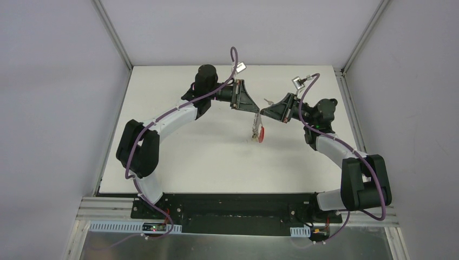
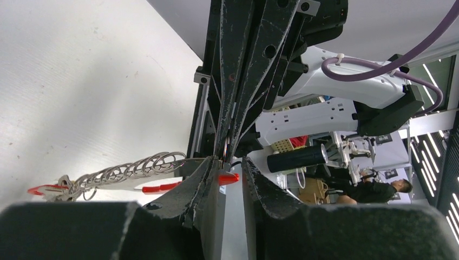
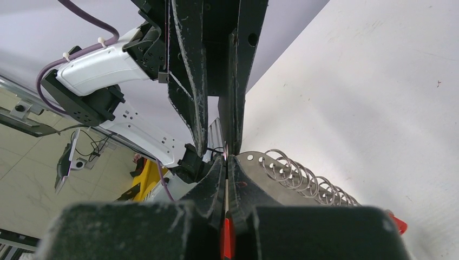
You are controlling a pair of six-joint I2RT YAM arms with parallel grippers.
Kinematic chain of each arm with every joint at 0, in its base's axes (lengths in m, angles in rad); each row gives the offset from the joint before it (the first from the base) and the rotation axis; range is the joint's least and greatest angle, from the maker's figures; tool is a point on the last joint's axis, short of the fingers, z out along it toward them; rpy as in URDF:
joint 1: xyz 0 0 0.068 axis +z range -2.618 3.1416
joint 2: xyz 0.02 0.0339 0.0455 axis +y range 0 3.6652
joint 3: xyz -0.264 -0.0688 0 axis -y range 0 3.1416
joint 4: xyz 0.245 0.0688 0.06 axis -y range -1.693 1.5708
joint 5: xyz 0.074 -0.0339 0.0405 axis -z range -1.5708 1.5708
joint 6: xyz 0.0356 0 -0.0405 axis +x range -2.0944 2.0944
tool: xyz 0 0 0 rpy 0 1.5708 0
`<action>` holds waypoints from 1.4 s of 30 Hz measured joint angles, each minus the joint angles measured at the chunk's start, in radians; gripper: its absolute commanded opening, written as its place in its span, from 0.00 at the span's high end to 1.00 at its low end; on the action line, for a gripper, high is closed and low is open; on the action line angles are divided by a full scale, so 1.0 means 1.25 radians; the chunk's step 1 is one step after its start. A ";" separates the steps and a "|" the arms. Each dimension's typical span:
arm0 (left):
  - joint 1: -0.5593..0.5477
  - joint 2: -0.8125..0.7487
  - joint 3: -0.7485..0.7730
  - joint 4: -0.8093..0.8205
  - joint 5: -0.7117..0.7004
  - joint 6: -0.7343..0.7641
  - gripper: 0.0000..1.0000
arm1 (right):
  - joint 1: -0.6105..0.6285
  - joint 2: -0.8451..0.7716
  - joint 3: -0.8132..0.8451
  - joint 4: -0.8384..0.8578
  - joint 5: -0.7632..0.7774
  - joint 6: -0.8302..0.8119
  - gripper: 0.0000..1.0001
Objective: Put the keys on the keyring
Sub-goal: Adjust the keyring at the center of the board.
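My right gripper [image 3: 226, 161] is clamped on the keyring [image 1: 259, 131] above the bench [image 1: 216, 157]; my left gripper [image 2: 231, 169] stands slightly open around its red edge.

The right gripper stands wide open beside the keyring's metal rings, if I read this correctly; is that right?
Not quite: the right gripper is shut, clamped on the keyring, with the metal rings beside it, as the right wrist view shows.
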 measured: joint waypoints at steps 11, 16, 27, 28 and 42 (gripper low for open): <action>-0.005 0.005 0.000 0.000 -0.002 0.000 0.94 | -0.003 0.000 0.000 0.006 -0.001 0.002 1.00; -0.005 0.011 0.001 0.005 0.000 -0.004 1.00 | -0.002 0.000 0.000 0.006 -0.005 0.001 1.00; -0.017 0.019 0.098 -0.263 0.001 0.185 1.00 | -0.007 0.000 0.001 -0.013 -0.041 -0.049 0.71; -0.020 0.019 0.120 -0.325 -0.004 0.231 1.00 | -0.009 -0.001 0.001 -0.018 -0.047 -0.058 0.68; -0.036 0.023 0.370 -0.955 -0.091 0.578 1.00 | -0.023 -0.029 0.037 -0.057 -0.145 -0.125 0.58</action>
